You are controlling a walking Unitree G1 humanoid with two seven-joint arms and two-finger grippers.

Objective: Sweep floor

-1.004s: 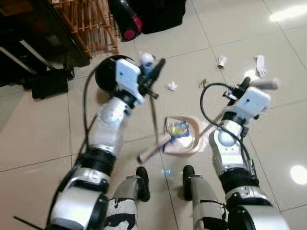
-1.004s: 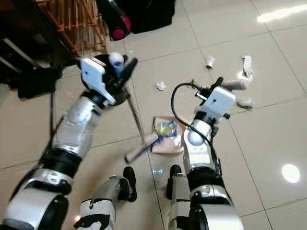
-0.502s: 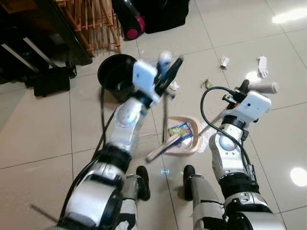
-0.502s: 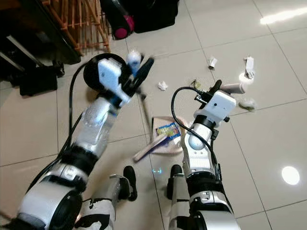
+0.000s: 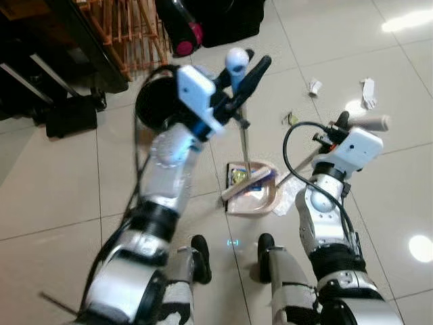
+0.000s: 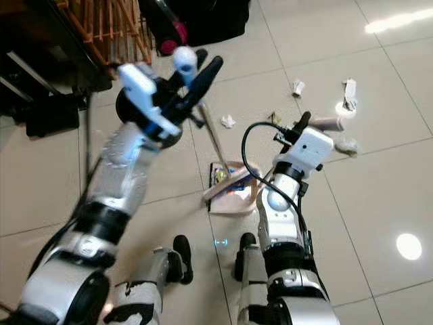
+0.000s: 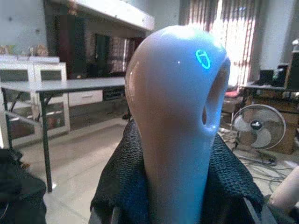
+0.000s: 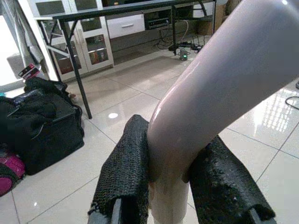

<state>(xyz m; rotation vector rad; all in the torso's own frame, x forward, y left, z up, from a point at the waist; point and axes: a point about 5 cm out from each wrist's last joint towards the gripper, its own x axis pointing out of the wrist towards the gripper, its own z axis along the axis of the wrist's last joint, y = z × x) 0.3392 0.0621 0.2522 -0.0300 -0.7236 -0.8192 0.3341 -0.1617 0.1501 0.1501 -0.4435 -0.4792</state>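
My left gripper (image 5: 247, 62) is raised in front of me, shut on the white knob of the broom handle (image 7: 177, 116). The thin broom shaft (image 5: 244, 139) runs down to the brush head (image 5: 245, 184), which lies across the pinkish dustpan (image 5: 260, 200) on the tiles. A yellow wrapper (image 5: 237, 177) sits at the pan's back edge. My right gripper (image 5: 344, 123) is shut on the dustpan's long pale handle (image 8: 219, 93). Paper scraps (image 5: 314, 87) lie on the floor beyond the pan, with one scrap (image 6: 228, 122) near the broom shaft.
A black round bin (image 5: 155, 105) stands on the floor to the left of the broom. Behind it are a wooden rack (image 5: 128, 27), a black and pink appliance (image 5: 181, 28) and dark furniture (image 5: 40, 61). My feet (image 5: 230, 254) stand just before the pan.
My left arm swung the broom to the right, and the brush head moved from the floor left of the dustpan onto the pan. The right gripper stayed on the handle.
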